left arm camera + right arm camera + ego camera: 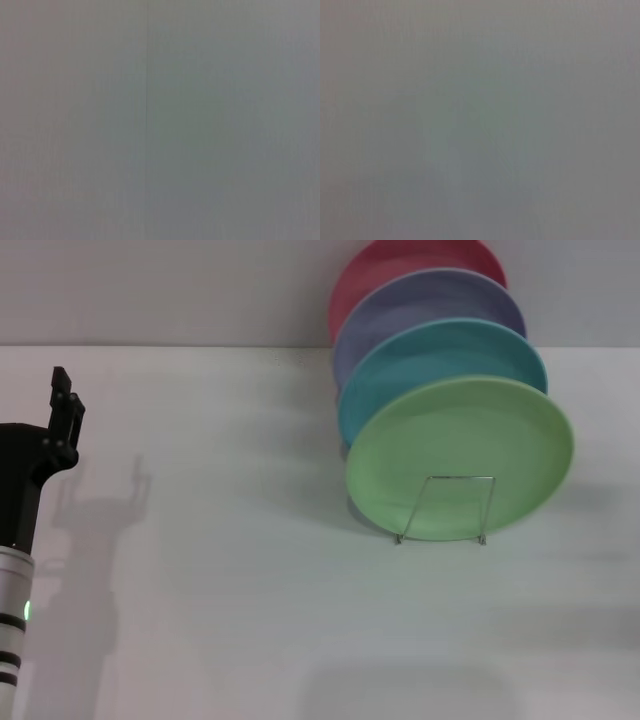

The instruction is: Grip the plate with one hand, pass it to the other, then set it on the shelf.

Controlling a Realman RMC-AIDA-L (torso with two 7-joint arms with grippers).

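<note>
The light green plate (460,440) stands tilted on edge at the front of a row of plates, held by the shelf (460,477), a thin silver wire rack whose front loop crosses the plate's lower face. My left gripper (65,405) is raised at the far left of the head view, well apart from the plate, with nothing in it that I can see. The right gripper is out of view. Both wrist views show only a plain grey surface.
Behind the green plate stand a turquoise plate (440,350), a lavender plate (430,300) and a pink plate (400,265), all leaning the same way. The white table (230,570) meets a grey wall at the back.
</note>
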